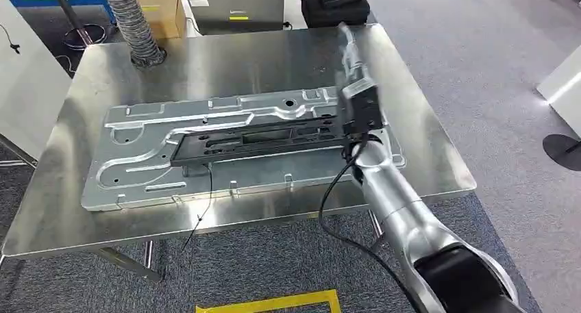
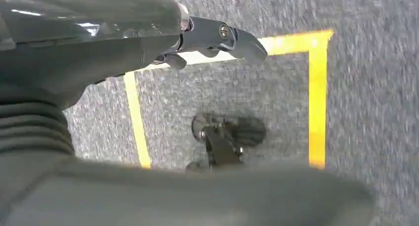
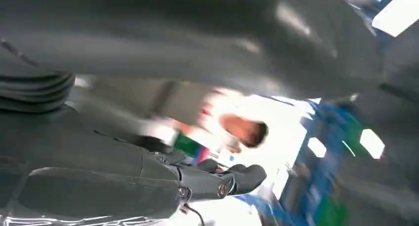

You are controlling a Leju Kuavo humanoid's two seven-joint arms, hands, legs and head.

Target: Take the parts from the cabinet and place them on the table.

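Black part (image 1: 264, 140) flat on silver panel (image 1: 137, 155), long axis 9–3 o'clock; right hand (image 1: 357, 114) open at 3 o'clock end. Left hand (image 2: 217, 38) holds nothing, fingers apart.

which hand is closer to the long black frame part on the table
Right. The right hand is at the end of the black frame part, which lies on the silver plate. The left hand hangs over the carpet floor, away from the table.

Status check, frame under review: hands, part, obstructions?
Right hand at black part's end, open. Part lies on silver panel. Left hand empty over floor.
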